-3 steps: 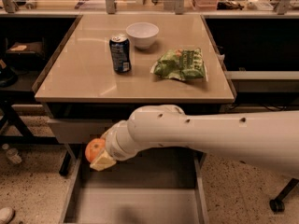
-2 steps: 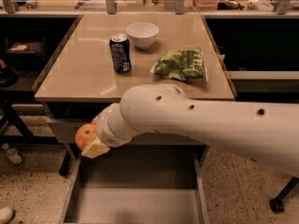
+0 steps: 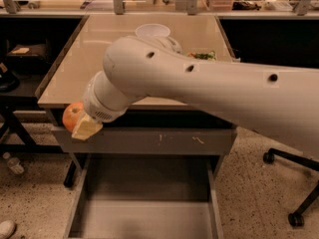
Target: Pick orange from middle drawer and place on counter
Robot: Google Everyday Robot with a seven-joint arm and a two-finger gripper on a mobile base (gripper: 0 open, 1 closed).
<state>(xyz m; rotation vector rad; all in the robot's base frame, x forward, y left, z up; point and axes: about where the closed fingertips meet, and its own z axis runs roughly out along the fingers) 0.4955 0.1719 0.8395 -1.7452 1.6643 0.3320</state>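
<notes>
Camera view: the orange [image 3: 71, 114] is small and round, orange skin with a paler yellowish patch on top and a redder lower side, smooth with a faint sheen. It sits in the gripper [image 3: 79, 124], clamped against a pale wedge-shaped finger [image 3: 87, 128] that presses on its lower right; the other finger is hidden behind the fruit. The orange hangs in the air at the counter's [image 3: 94, 59] front left corner, level with the front edge and just outside it, resting on no surface. The thick white arm [image 3: 199, 86] comes in from the right and crosses over the front half of the counter, covering most of the front edge and the right side. The left half of the beige top, from the front left corner back along the left edge, is bare and glossy. A white bowl [image 3: 152, 30] stands near the back edge, about the middle, partly behind the arm; a bit of a green bag [image 3: 204, 55] shows just above the arm toward the right edge. Below the front edge is a grey drawer front [image 3: 149, 141] with pale scratches, shut. Under it the middle drawer [image 3: 144, 218] is pulled out, with a flat grey floor and low side walls, well below the orange. Speckled floor [image 3: 35, 203] lies open to the left; chair casters [image 3: 295, 219] stand at the right.
</notes>
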